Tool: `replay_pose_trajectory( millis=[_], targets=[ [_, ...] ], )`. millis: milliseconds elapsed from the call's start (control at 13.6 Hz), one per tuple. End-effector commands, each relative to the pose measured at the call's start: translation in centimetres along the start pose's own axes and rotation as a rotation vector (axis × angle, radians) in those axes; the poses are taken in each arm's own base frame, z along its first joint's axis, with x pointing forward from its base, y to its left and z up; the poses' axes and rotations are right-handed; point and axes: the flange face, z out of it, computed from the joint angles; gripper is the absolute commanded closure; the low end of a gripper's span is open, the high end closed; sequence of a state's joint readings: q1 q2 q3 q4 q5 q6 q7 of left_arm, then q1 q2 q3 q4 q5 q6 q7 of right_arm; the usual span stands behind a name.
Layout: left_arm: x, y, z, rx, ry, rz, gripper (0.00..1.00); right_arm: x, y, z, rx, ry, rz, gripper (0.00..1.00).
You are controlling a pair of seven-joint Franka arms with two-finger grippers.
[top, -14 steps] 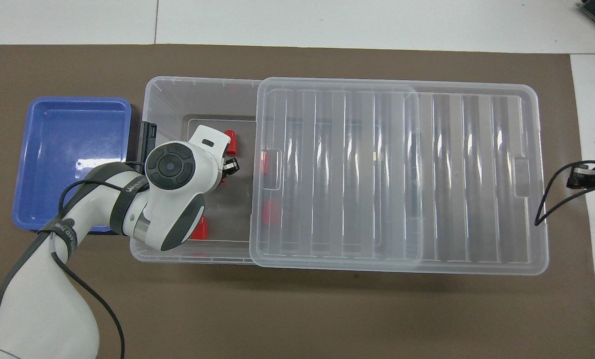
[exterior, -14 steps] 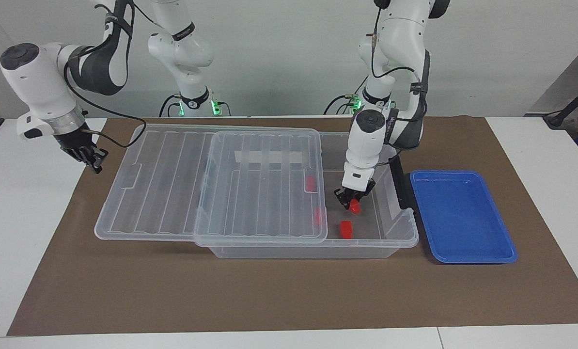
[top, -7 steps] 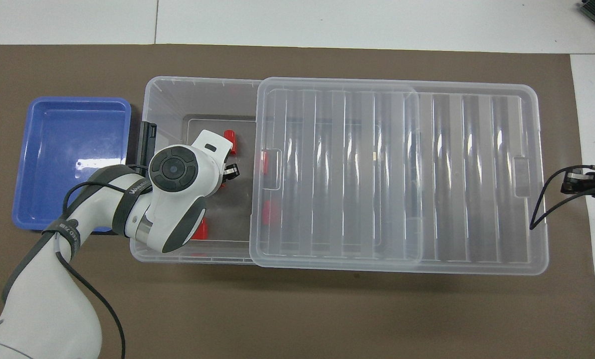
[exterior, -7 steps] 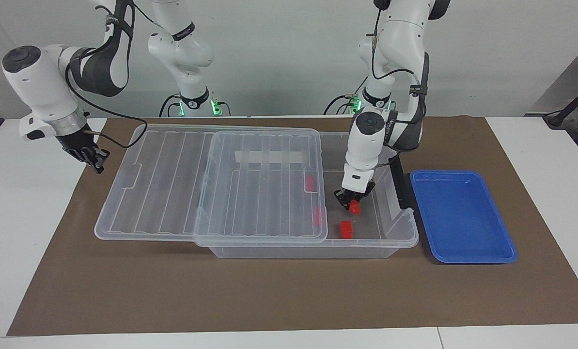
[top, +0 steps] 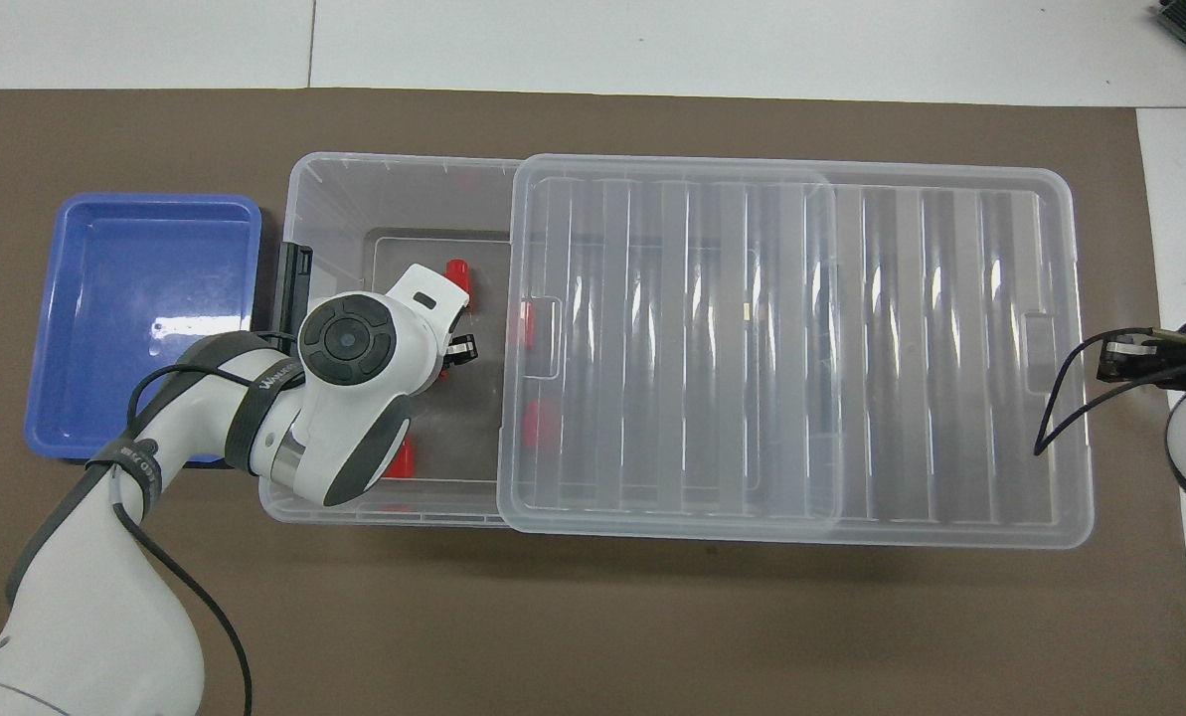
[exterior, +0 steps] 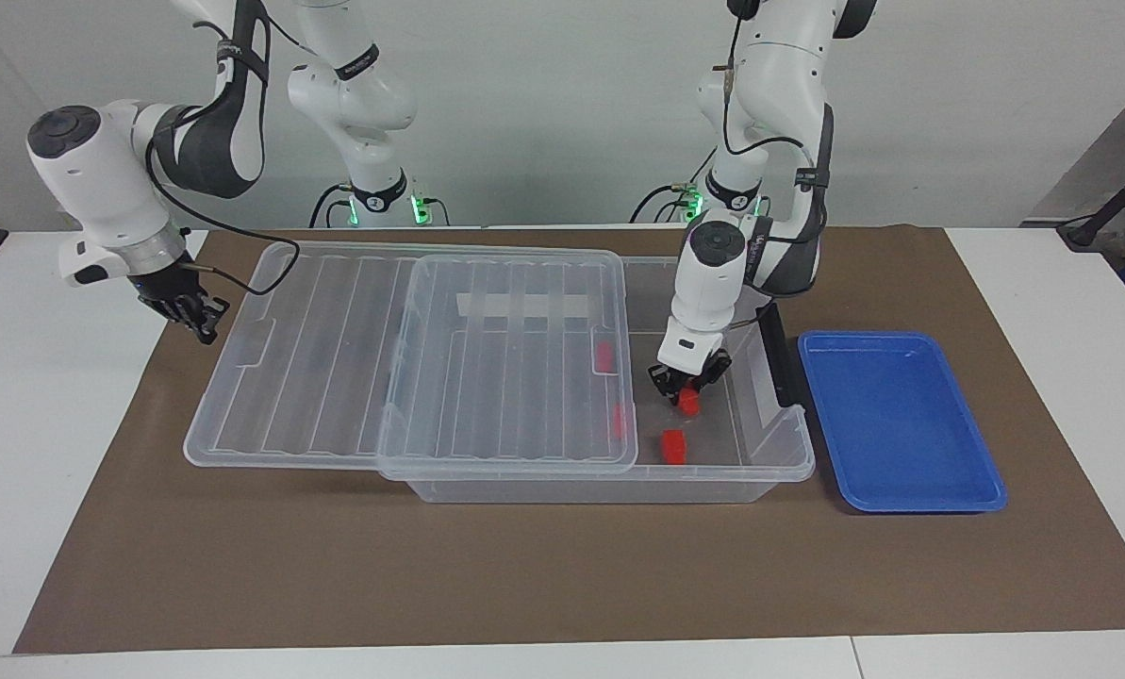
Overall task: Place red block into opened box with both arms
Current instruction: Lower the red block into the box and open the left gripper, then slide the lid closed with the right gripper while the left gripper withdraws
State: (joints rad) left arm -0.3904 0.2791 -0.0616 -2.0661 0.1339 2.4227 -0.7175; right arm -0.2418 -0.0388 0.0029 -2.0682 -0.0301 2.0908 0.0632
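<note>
The box and its ribbed lid are clear, glossy plastic. The red block looks like smooth plastic. The blue tray is shiny plastic. A matt brown mat, perhaps paper, covers the white worktop.

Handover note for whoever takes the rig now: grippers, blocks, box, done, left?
Left gripper: shut on a red block, low inside the open end of the box.
Right gripper: shut, holding nothing, over the mat beside the lid's end toward the right arm.
Lid: slid partway off, resting across the box.
Other red blocks: one loose on the box floor, two visible through the lid, one partly hidden under the left arm in the overhead view.
Blue tray: holds no blocks.
Done: box opened, block carried in.
Left: release it, withdraw.
</note>
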Motion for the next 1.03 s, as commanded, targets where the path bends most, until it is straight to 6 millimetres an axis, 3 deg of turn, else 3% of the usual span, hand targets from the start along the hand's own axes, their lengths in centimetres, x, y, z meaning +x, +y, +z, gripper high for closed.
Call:
replay_pose_trajectory(
  millis=[0, 147, 368, 737, 958],
  targets=[
    [-0.4, -0.2, 0.4, 0.007, 0.015, 0.026, 0.18, 0.7, -0.5, -0.9, 0.014, 0.032, -0.024, 1.0],
    [-0.3, -0.2, 0.2, 0.007, 0.015, 0.021, 0.03, 0.9, -0.7, -1.3, 0.015, 0.041, -0.03, 1.0],
    [1.2, -0.2, -2.0, 0.017, 0.007, -0.007, 0.02, 1.0, -1.9, -1.6, 0.019, 0.05, -0.052, 1.0],
    [4.4, -1.2, -9.7, 0.038, -0.054, -0.079, 0.0, 1.2, -3.6, -1.7, 0.06, 0.077, -0.053, 1.0],
    [5.0, -4.2, -15.4, 0.039, -0.076, -0.112, 0.0, 1.1, -4.7, -1.7, 0.062, 0.075, -0.078, 1.0]
  ],
)
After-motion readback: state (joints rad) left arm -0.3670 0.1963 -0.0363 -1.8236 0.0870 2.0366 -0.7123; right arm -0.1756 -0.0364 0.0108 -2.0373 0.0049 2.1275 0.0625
